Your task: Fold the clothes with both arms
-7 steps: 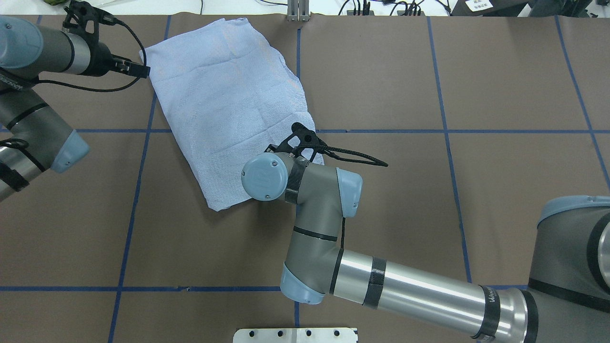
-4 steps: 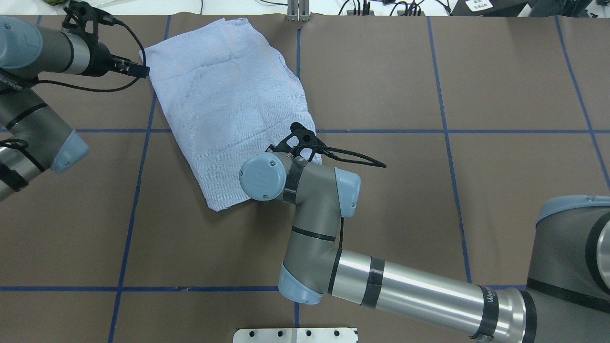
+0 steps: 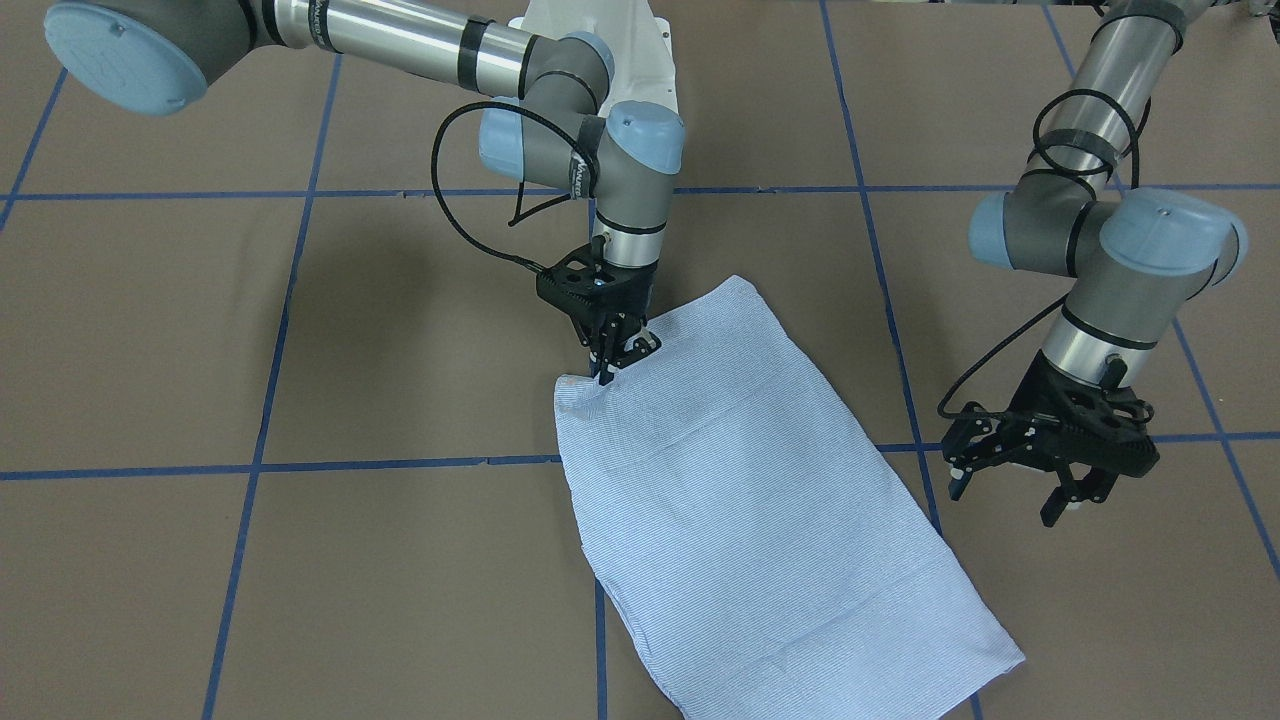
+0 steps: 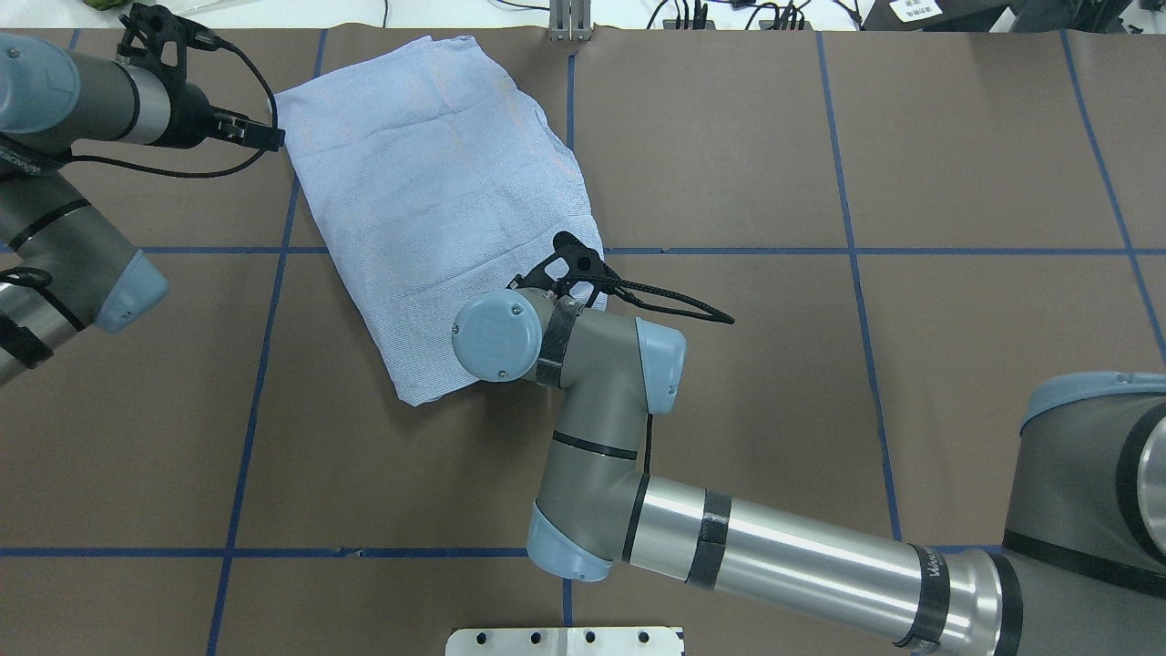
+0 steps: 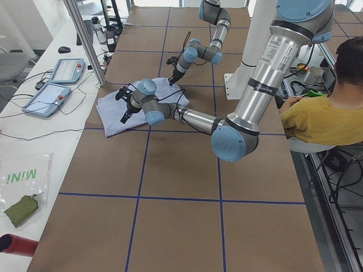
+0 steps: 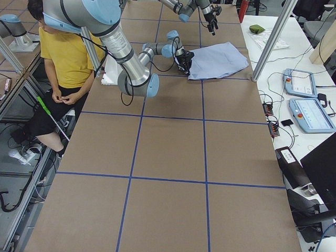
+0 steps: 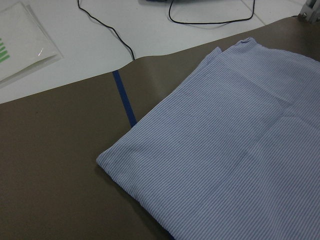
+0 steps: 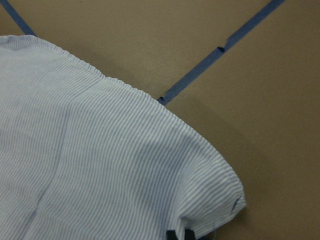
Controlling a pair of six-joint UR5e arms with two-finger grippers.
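Folded shirt [image 4: 437, 182] is lying by the table's [image 4: 911, 137] far edge; my right gripper [image 3: 607, 362] is grasping its near hem; my left gripper [image 3: 1003, 500] is hovering released beside a far corner; another fold, I judge, is needing that left grasp.

My right arm [image 3: 390, 30] and left arm [image 3: 1100, 290] are grey and silver tubes with light blue joint caps [image 3: 125, 45] and black bands; black cables [image 3: 433, 165] loop above my black right claw [image 3: 620, 360] and left claw [image 3: 1005, 500].
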